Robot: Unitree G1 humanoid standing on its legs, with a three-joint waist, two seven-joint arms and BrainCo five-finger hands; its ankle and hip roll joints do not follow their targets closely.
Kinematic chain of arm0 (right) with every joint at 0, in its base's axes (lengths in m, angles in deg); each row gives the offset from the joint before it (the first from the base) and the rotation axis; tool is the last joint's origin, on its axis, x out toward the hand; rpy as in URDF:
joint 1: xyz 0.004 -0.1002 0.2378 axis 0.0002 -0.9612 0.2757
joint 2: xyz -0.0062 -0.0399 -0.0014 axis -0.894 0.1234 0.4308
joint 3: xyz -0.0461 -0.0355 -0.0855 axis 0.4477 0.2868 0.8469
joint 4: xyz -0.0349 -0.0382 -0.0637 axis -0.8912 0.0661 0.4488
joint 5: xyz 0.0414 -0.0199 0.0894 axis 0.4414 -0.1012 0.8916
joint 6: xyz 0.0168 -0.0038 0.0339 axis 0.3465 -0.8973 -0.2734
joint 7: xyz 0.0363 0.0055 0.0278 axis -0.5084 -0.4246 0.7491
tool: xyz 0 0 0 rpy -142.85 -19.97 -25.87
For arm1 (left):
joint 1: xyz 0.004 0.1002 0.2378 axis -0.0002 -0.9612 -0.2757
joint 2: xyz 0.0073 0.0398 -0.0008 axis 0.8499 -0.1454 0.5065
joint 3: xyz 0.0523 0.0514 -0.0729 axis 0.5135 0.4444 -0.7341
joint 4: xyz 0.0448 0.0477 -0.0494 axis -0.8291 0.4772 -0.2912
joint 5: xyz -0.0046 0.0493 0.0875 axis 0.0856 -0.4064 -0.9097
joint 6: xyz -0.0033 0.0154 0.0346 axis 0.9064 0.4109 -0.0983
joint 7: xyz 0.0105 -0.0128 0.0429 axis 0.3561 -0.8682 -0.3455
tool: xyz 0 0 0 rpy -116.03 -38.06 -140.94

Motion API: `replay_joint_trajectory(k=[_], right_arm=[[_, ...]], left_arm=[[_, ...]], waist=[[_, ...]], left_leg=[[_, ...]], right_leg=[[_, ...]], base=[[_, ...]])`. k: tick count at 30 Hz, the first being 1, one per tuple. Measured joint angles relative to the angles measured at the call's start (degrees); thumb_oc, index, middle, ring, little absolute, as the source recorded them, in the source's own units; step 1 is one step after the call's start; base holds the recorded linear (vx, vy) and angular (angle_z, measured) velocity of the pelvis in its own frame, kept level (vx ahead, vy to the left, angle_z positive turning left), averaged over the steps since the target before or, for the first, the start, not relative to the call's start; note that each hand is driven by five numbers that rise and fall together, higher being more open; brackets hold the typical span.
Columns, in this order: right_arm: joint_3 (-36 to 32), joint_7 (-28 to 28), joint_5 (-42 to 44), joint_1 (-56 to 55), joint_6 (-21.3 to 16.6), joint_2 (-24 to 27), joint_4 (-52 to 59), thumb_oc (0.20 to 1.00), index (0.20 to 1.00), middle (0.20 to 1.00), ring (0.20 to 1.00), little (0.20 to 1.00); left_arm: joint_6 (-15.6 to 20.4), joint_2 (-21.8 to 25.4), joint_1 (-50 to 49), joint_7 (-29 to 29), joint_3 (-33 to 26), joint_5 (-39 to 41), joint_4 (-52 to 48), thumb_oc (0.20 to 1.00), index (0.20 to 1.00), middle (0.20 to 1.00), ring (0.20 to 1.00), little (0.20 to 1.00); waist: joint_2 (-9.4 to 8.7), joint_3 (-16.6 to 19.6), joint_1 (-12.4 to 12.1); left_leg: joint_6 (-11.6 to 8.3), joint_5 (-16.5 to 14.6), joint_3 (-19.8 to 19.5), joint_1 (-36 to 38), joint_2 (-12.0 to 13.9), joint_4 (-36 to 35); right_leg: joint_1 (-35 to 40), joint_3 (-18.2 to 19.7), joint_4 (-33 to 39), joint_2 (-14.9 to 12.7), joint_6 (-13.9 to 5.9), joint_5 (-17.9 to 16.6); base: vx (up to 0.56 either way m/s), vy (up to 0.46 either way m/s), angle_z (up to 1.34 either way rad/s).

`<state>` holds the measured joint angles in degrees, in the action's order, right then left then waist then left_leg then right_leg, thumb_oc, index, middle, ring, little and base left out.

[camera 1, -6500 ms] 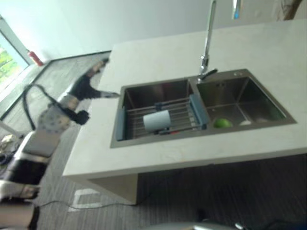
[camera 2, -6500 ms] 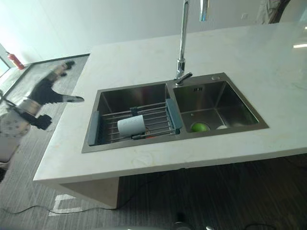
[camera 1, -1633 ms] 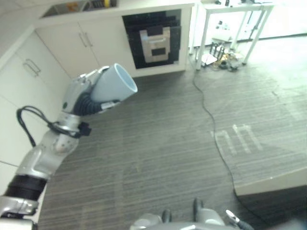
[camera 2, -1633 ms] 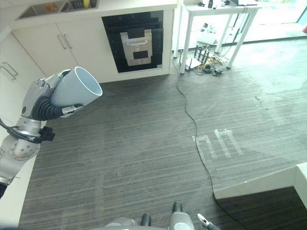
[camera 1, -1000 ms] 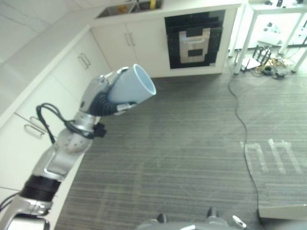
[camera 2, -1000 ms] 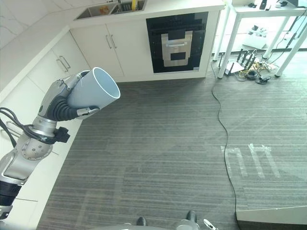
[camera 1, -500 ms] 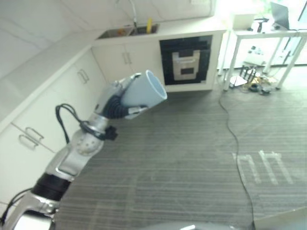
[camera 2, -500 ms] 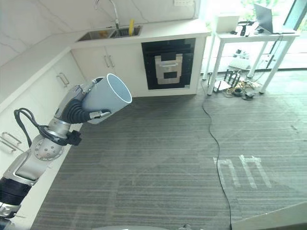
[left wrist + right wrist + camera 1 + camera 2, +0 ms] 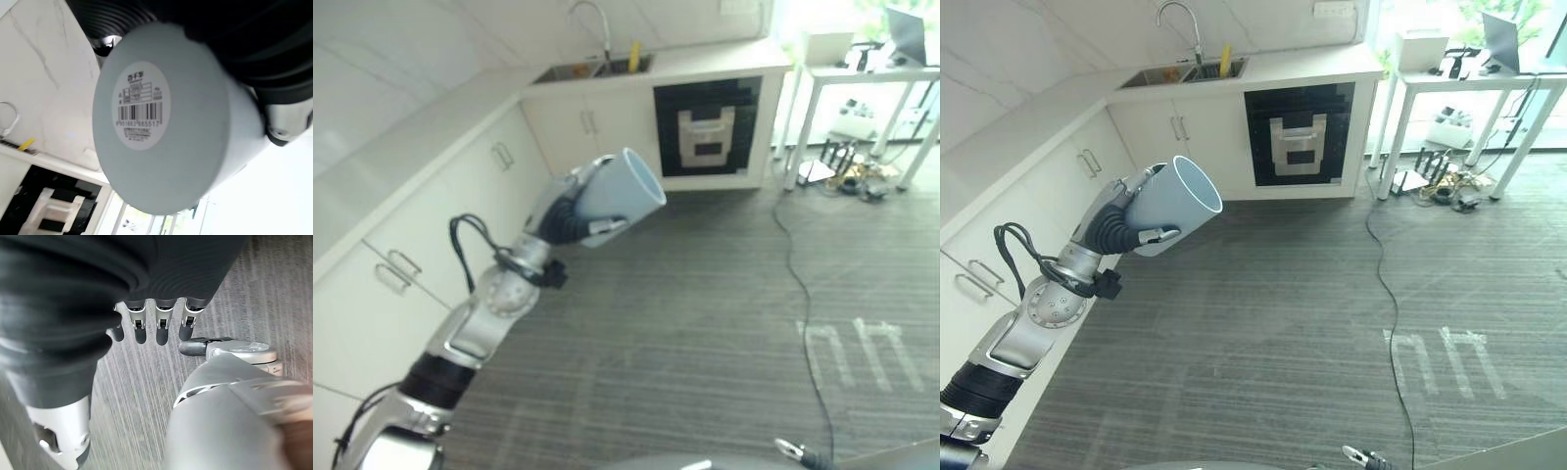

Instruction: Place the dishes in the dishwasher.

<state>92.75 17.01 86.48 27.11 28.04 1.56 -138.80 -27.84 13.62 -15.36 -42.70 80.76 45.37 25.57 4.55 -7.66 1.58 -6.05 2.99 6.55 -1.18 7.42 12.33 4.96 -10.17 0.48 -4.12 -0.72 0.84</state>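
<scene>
Spanning grey striped floor [image 9: 1273, 323], white cabinets [image 9: 1058, 171].

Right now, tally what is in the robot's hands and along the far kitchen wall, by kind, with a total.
Light blue cup, held in the left hand: 1
Built-in black appliance: 1
Sink: 1
Tap: 1
Yellow item standing at the sink: 1
White side table: 1
Right hand, holding nothing: 0
Total: 6

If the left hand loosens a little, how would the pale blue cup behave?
The cup looks smooth and rigid, so it would probably slip rather than bend. The left hand holds it tilted, mouth outward, above bare floor; being round and tapered, it would likely roll in a curve.
</scene>
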Motion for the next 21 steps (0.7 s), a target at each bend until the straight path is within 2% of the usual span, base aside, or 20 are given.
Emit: replay_joint_trajectory(k=[1, 2, 3, 4, 5, 7, 8, 10, 11, 12, 13, 14, 15, 16, 17, 18, 19, 20, 21], right_arm=[[0.1, 0.1, 0.0, 1.2, -0.9, -0.2, -0.4, 1.0, 1.0, 1.0, 1.0, 1.0], [0.1, 0.2, 0.0, 1.5, -2.3, 0.1, -0.3, 1.0, 1.0, 1.0, 1.0, 1.0], [0.0, 0.4, 0.0, 1.6, -2.6, 0.6, -0.4, 1.0, 1.0, 1.0, 1.0, 1.0], [0.0, 0.5, 0.0, 1.7, -3.0, 0.9, -0.4, 1.0, 1.0, 1.0, 1.0, 1.0], [-0.7, 0.5, 0.0, 1.3, -3.7, 1.4, -0.2, 1.0, 1.0, 1.0, 1.0, 1.0], [-2.0, 0.4, 0.0, -0.7, -4.4, 1.4, 0.2, 1.0, 1.0, 1.0, 1.0, 1.0], [-2.7, 0.5, 0.1, -1.4, -4.6, 1.4, 0.2, 1.0, 1.0, 1.0, 1.0, 1.0], [-2.8, 0.6, 0.1, -1.6, -4.9, 1.6, 1.0, 1.0, 1.0, 1.0, 1.0, 1.0], [-2.8, 0.8, 0.6, -1.9, -5.0, 0.8, 2.4, 1.0, 1.0, 1.0, 1.0, 1.0], [-2.8, 1.0, 1.5, -2.5, -5.0, -0.4, 3.6, 1.0, 1.0, 1.0, 1.0, 1.0], [-2.8, 1.3, 2.6, -3.3, -5.3, -1.8, 5.3, 1.0, 1.0, 1.0, 1.0, 1.0], [-2.8, 1.8, 3.0, -3.7, -5.7, -2.6, 6.9, 1.0, 1.0, 1.0, 1.0, 1.0], [-2.5, 2.4, 4.4, -4.3, -5.8, -3.6, 9.8, 1.0, 1.0, 1.0, 1.0, 1.0], [-2.3, 2.6, 4.7, -4.7, -5.7, -4.5, 13.1, 1.0, 1.0, 1.0, 1.0, 1.0], [-2.2, 3.0, 4.7, -4.8, -5.8, -5.3, 16.1, 1.0, 1.0, 1.0, 1.0, 1.0], [-2.1, 3.0, 4.7, -4.4, -5.8, -5.5, 18.4, 1.0, 1.0, 1.0, 1.0, 1.0], [-2.1, 3.0, 4.7, -3.5, -6.0, -5.5, 20.2, 1.0, 1.0, 1.0, 1.0, 1.0], [-2.2, 3.0, 4.7, -2.7, -6.0, -5.5, 20.4, 1.0, 1.0, 1.0, 1.0, 1.0], [-2.2, 3.0, 4.7, -2.6, -6.0, -5.3, 20.1, 1.0, 1.0, 1.0, 1.0, 1.0]], left_arm=[[0.1, 0.0, 0.0, 0.0, -0.1, 0.5, 0.4, 0.2, 0.2, 0.2, 0.2, 0.2], [0.4, -0.1, -0.1, 0.0, -0.1, 0.5, 1.7, 0.2, 0.2, 0.2, 0.2, 0.2], [0.5, -0.1, 0.0, 0.0, -0.5, 0.5, 2.5, 0.2, 0.2, 0.2, 0.2, 0.2], [0.9, -0.3, 0.1, 0.0, -0.5, 0.5, 3.0, 0.2, 0.2, 0.2, 0.2, 0.2], [1.8, -0.9, 1.2, -0.5, -0.6, 0.5, 5.2, 0.2, 0.2, 0.2, 0.2, 0.2], [2.2, -1.2, 1.4, -1.4, -0.7, 0.4, 5.0, 0.2, 0.2, 0.2, 0.2, 0.2], [2.7, -1.3, 1.4, -1.7, -0.8, 0.4, 4.9, 0.2, 0.2, 0.2, 0.2, 0.2], [3.5, -1.3, 1.6, -2.9, -0.8, 0.4, 4.9, 0.2, 0.2, 0.2, 0.2, 0.2], [4.0, -1.4, 2.5, -4.1, -0.8, 0.3, 4.6, 0.2, 0.2, 0.2, 0.2, 0.2], [4.2, -1.4, 2.8, -4.7, -0.6, 0.3, 4.3, 0.2, 0.2, 0.2, 0.2, 0.2], [4.5, -1.3, 3.0, -5.5, -0.5, 0.3, 4.3, 0.2, 0.2, 0.2, 0.2, 0.2], [4.6, -1.0, 3.0, -5.9, -0.1, 0.3, 4.3, 0.2, 0.2, 0.2, 0.2, 0.2], [5.1, 0.1, 3.5, -6.2, 0.1, 0.3, 4.3, 0.2, 0.2, 0.2, 0.2, 0.2], [5.2, 1.1, 3.9, -6.2, 0.2, 0.3, 4.4, 0.2, 0.2, 0.2, 0.2, 0.2], [5.1, 1.9, 4.2, -6.1, 0.5, 0.3, 4.4, 0.2, 0.2, 0.2, 0.2, 0.2], [5.1, 2.8, 4.5, -5.9, 0.6, 0.3, 4.4, 0.2, 0.2, 0.2, 0.2, 0.2], [5.1, 3.4, 4.7, -5.6, 0.8, 0.3, 4.4, 0.2, 0.2, 0.2, 0.2, 0.2], [5.1, 3.4, 5.4, -5.4, 1.5, 0.2, 4.4, 0.2, 0.2, 0.2, 0.2, 0.2], [5.1, 3.5, 6.7, -5.4, 2.2, 0.1, 4.4, 0.2, 0.2, 0.2, 0.2, 0.2]], waist=[[-1.58, -1.6, -0.6], [-1.84, -2.0, -0.7], [-1.24, -2.2, -0.6], [-0.75, -2.3, -0.6], [0.41, -3.8, -0.4], [-0.49, -4.8, -0.3], [-0.41, -4.9, -0.4], [-0.49, -4.8, -0.3], [-0.96, -4.8, -0.5], [-2.21, -4.7, -0.5], [-2.92, -4.6, -0.5], [-2.55, -4.6, -0.8], [-2.13, -4.7, -0.7], [-2.17, -4.8, -0.5], [-2.12, -4.8, 0.0], [-2.0, -4.9, 0.0], [-2.01, -5.0, 0.5], [-2.22, -5.1, 1.7], [-3.44, -5.1, 2.7]], left_leg=[[-2.21, 0.5, -1.5, -5.7, -0.4, 9.4], [-1.53, -0.6, -0.7, -7.6, -0.6, 6.4], [-1.52, -0.6, 0.4, -7.1, -0.4, -0.3], [-1.91, -0.4, 0.4, -7.1, -0.2, -4.1], [-3.14, 0.8, 0.7, -6.8, 1.7, -14.2], [-2.58, 0.5, 2.1, -6.5, 1.5, -11.4], [-1.48, -0.2, 2.3, -5.6, 1.3, -10.0], [0.21, -1.2, 3.0, -1.5, -1.4, -10.4], [3.52, 0.2, 1.7, 0.7, -4.4, -12.5], [5.76, 0.0, 2.0, 1.6, -6.2, -12.5], [7.94, -0.6, 2.0, 3.3, -7.7, -13.2], [8.71, -0.8, 2.0, 4.8, -8.1, -14.4], [10.22, -0.8, 2.0, 5.9, -8.8, -14.7], [11.04, -1.3, 2.5, 6.7, -9.2, -14.2], [12.19, -2.2, 3.1, 8.0, -9.4, -14.3], [12.22, -3.3, 3.9, 9.0, -9.4, -14.4], [11.36, -4.4, 5.1, 10.6, -9.6, -15.0], [10.18, -5.2, 5.2, 11.3, -9.8, -15.3], [10.19, -5.5, 5.5, 11.3, -10.7, -15.3]], right_leg=[[0.0, 0.9, -1.2, -0.9, 0.57, 0.4], [0.4, 0.4, -0.5, -1.3, 0.84, 0.3], [0.5, 0.3, -0.7, -0.9, 0.93, 0.4], [0.9, 0.2, -0.6, -0.5, 1.06, 0.5], [1.5, 0.0, -0.2, 1.0, 1.26, 0.4], [2.3, 1.2, -0.2, 0.5, 0.84, 0.9], [2.8, 2.1, 0.0, 0.3, 0.39, 1.2], [2.5, 4.1, -1.6, -1.1, -1.38, 2.5], [2.9, 4.8, -2.4, -2.9, -2.76, 3.2], [3.7, 4.6, -2.9, -4.4, -3.9, 3.9], [2.9, 3.2, -7.1, -6.1, -5.21, 4.4], [0.5, 2.4, -13.7, -6.8, -5.59, 4.6], [-4.9, 2.1, -25.3, -8.3, -6.67, 4.3], [-10.5, 2.8, -36.9, -10.1, -9.92, 3.3], [-15.9, 3.1, -47.0, -10.2, -10.66, 3.8], [-19.5, 1.9, -49.9, -9.6, -10.98, 4.4], [-22.6, -0.2, -47.9, -7.5, -9.39, 6.6], [-22.9, -1.1, -37.6, -4.6, -7.45, 7.8], [-22.1, -2.8, -27.6, -3.9, -6.63, 7.2]], base=[[0.33, 0.242, 0.01], [0.39, 0.301, 0.04], [0.51, 0.41, 0.1], [0.37, 0.304, -0.06], [0.37, 0.374, -0.19], [0.32, 0.375, -0.39], [0.28, 0.321, -0.54], [0.28, 0.286, -0.58], [0.29, 0.3, -0.36], [0.23, 0.273, -0.12], [0.2, 0.278, 0.03], [0.16, 0.224, 0.09], [0.19, 0.212, 0.06], [0.19, 0.132, 0.08], [0.23, 0.076, -0.14], [0.3, -0.059, -0.41], [0.29, -0.095, -0.37], [0.35, -0.168, -0.02], [0.29, -0.14, 0.28]])
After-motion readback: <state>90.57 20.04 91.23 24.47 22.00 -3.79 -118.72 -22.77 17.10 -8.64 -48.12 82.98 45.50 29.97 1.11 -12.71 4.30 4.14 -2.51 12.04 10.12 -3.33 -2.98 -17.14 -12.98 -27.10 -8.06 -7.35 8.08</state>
